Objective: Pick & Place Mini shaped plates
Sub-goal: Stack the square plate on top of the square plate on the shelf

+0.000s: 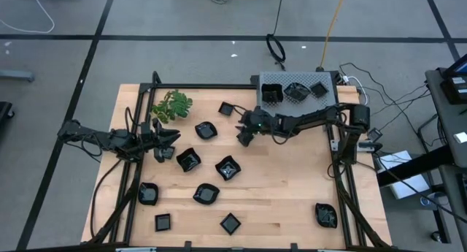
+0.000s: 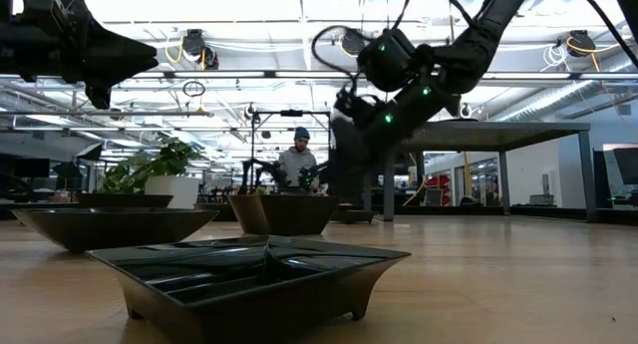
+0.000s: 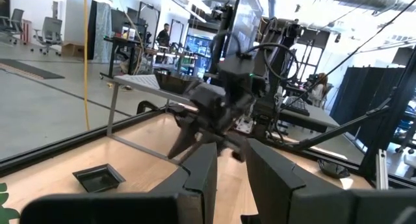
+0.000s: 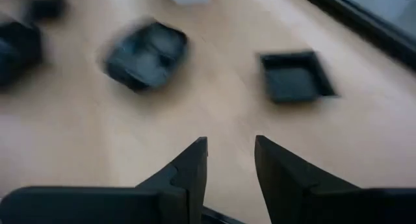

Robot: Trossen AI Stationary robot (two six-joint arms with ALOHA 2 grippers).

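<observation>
Several glossy black mini plates lie flat on the wooden table, among them a square one (image 1: 226, 107), a rounded one (image 1: 206, 131) and others (image 1: 188, 160) (image 1: 228, 167). Three more sit on the grey perforated stand (image 1: 337, 98) at the far right. My right gripper (image 1: 244, 135) is open and empty above the table, just right of the rounded plate (image 4: 146, 55) and near the square plate (image 4: 296, 74). My left gripper (image 1: 168, 142) is open and empty, raised over the table's left part; it also shows in the left wrist view (image 3: 233, 165).
A green leafy plant stands in a white pot at the far left. More plates lie toward the near edge (image 1: 206, 194) (image 1: 148, 194) (image 1: 230, 223) (image 1: 326, 215). Black frame rails (image 1: 343, 179) run along the table's sides. A person (image 2: 299, 160) stands in the room behind.
</observation>
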